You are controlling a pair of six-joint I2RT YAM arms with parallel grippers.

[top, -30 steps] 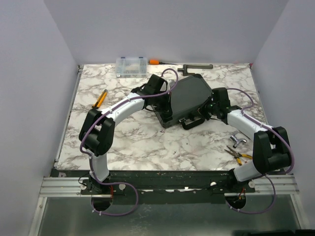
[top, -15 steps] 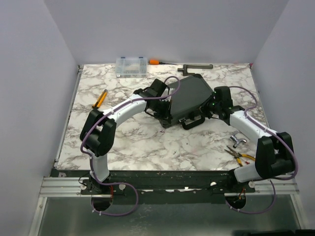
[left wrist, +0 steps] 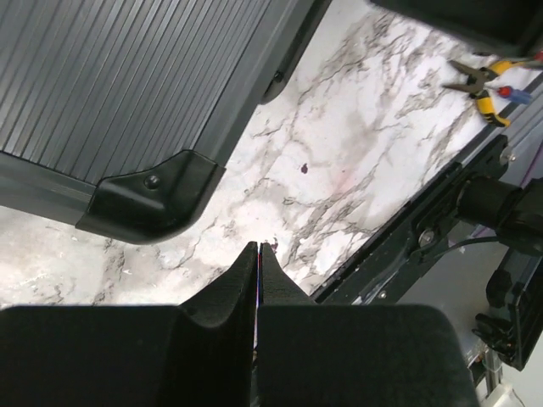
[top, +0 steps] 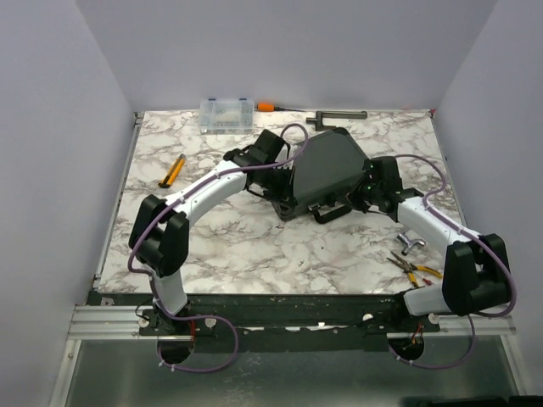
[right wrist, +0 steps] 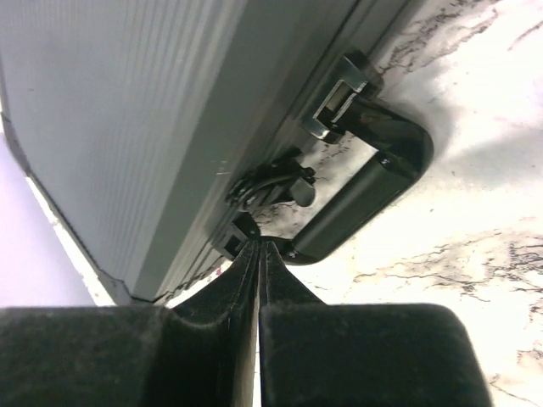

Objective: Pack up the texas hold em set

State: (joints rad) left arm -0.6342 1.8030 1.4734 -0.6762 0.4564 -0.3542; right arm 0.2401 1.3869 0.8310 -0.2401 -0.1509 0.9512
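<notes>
Case: the black hard ribbed briefcase (top: 327, 165) is lying shut on the white marble-patterned tabletop (top: 237, 246). It is sitting towards the rear centre, turned at an angle, with its handle side facing the near edge.
Handle: the black loop handle (right wrist: 365, 191) is lying folded down against the tabletop along that near side.
Left tool: the left gripper (left wrist: 258, 248) is pointing down at the marble just beside the case's rounded black corner cap (left wrist: 153, 199), apart from it. Its two fingers are pressing flat together and clasping nothing.
Right tool: the right gripper (right wrist: 257, 242) is reaching in at the case's front seam. Its fingers are squeezed together, and the tips are meeting next to the small black latch (right wrist: 271, 182), near one end of the handle. Whether they are touching the latch parts is not clear.
Rear edge: a small clear plastic organiser box (top: 226, 114) is sitting well apart from the case.
Right front: yellow-handled pliers (top: 413, 270) are lying on the marble near the right arm's base.
</notes>
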